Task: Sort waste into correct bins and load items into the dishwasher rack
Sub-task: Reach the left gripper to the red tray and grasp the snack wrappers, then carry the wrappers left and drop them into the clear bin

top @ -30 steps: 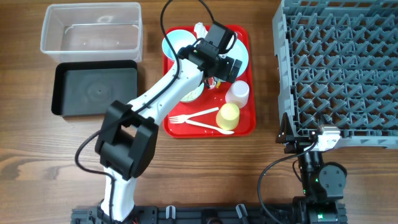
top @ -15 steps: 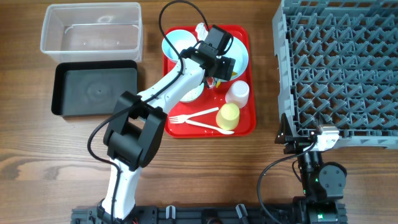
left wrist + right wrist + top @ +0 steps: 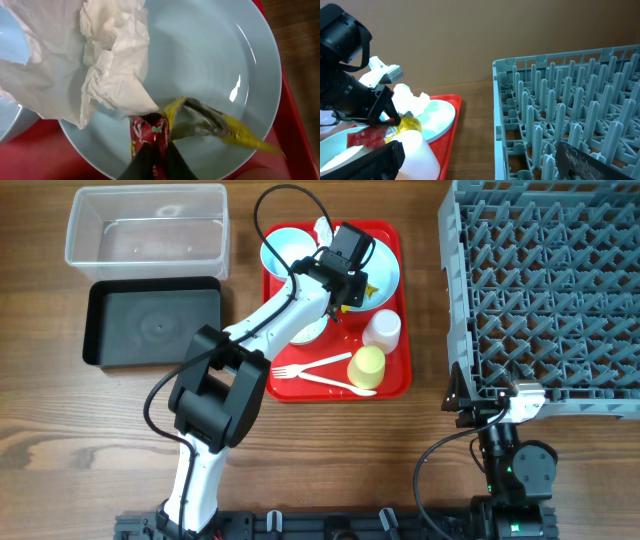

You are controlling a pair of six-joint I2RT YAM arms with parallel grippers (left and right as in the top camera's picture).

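Note:
In the left wrist view my left gripper (image 3: 156,161) is shut on a red crinkled wrapper (image 3: 149,131) that lies on the large pale-blue plate (image 3: 210,55). A yellow wrapper (image 3: 235,132) trails off to its right. Crumpled white tissue (image 3: 102,60) covers the plate's left side. Overhead, the left gripper (image 3: 345,295) is over the plate (image 3: 387,262) on the red tray (image 3: 392,387). My right gripper (image 3: 485,165) stands open and holds nothing, raised beside the dishwasher rack (image 3: 570,115). Overhead, the right gripper (image 3: 480,398) sits at the front left corner of the rack (image 3: 545,280).
A pale-blue bowl (image 3: 285,248), pinkish-white cup (image 3: 382,328), yellow cup (image 3: 367,366), white fork (image 3: 298,368) and spoon (image 3: 335,383) share the tray. The clear bin (image 3: 147,230) and the black bin (image 3: 152,322) stand at the left.
The left gripper has gone from wide open to shut, pinching the red wrapper on the plate. The left arm shifted slightly toward the plate. The right arm has not moved.

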